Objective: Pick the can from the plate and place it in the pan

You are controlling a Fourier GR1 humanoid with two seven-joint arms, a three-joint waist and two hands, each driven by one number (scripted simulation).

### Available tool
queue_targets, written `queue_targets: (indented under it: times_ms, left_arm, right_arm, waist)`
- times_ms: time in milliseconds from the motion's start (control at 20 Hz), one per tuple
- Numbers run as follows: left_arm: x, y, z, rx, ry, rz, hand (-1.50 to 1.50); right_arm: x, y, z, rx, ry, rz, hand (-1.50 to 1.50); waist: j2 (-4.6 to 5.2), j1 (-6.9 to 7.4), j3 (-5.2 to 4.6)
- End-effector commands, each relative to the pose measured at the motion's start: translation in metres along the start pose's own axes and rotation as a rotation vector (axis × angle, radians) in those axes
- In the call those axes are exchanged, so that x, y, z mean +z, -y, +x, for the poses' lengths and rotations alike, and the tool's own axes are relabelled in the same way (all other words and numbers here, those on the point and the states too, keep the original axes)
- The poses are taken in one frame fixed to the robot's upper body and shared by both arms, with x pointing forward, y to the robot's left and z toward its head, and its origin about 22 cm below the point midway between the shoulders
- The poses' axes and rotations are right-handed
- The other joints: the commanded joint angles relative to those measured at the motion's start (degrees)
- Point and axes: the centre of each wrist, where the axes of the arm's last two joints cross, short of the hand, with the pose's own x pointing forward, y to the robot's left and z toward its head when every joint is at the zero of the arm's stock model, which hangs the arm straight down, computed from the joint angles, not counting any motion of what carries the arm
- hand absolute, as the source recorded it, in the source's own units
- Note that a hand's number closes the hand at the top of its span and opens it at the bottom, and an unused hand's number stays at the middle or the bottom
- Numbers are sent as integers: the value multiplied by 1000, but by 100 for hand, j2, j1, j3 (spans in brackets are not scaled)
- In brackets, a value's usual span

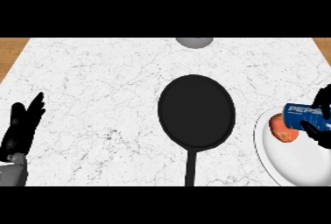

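Observation:
A blue Pepsi can point(302, 115) lies on its side over the white plate point(291, 164) at the right edge. My right hand point(321, 127) curls round the can, thumb below and fingers above it. An orange-red food item point(282, 128) rests on the plate just left of the can. The black pan point(196, 110) sits in the middle of the marble counter, its handle point(189, 168) pointing toward me. My left hand point(22, 127) rests open at the left edge, fingers up.
A grey round object point(194, 42) shows partly at the counter's far edge, above the pan. Wooden strips point(12, 50) border the counter at the far left and far right.

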Motion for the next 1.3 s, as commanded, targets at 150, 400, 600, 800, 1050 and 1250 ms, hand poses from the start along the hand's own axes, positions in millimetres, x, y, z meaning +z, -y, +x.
queue_targets:
  times_ms: [150,400,600,800,1050,1250]
  left_arm:
    - [-5,-5,15,7,19,-21,0]
    - [0,7,17,4,28,-15,0]
    - [-5,7,0,2,5,-19,0]
    - [8,12,17,2,24,-6,0]
    - [-10,-3,28,-1,21,-19,0]
    - [-2,5,21,7,31,-28,0]
  right_arm:
    - [-52,-22,38,-128,-26,-7,150]
    - [-116,-46,59,-242,-44,36,150]
    - [-137,-93,96,-252,-66,59,150]
    - [-172,-121,103,-239,-99,114,150]
    - [-182,-177,94,-262,-109,129,150]
    - [-184,-219,104,-304,-121,170,150]
  waist:
    - [10,32,2]
    - [23,106,3]
    - [23,69,1]
    - [24,130,5]
    - [50,127,5]
    - [57,226,8]
